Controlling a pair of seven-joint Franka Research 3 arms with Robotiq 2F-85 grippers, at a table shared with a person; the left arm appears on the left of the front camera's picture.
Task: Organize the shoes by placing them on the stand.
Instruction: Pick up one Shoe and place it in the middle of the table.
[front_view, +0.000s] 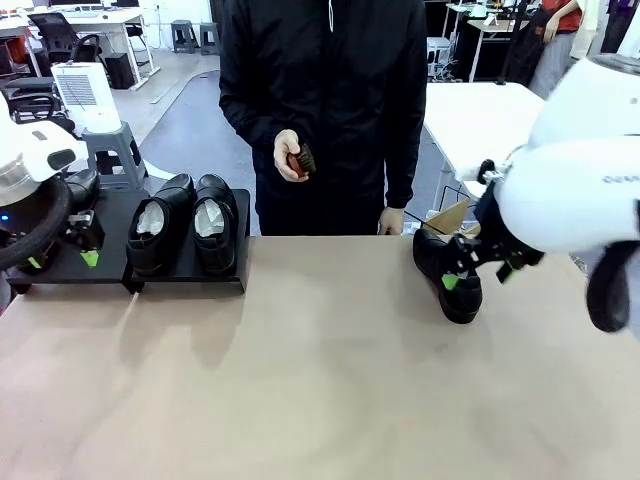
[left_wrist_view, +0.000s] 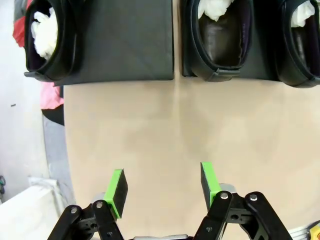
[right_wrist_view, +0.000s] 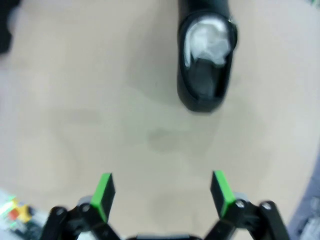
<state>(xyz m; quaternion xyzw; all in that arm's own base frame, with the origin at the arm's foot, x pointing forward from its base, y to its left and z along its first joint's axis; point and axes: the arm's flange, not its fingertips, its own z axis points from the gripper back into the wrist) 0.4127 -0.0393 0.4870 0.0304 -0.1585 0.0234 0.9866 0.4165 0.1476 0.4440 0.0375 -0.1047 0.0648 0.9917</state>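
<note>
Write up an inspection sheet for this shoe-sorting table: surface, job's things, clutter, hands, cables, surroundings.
Surface: tan table, bare in the middle.
Job's things: black stand at the table's far left edge; two shoes side by side on it, a third farther along it by the left arm; a fourth shoe lies on the table at the right, off the stand.
Clutter: nothing seen on the table.
Hands: left hand open, empty, above the table before the stand; right hand open, empty, near the fourth shoe.
Cables: black loops on both arms.
Surroundings: person in black at the far side holding a brown brush; white table behind.
</note>
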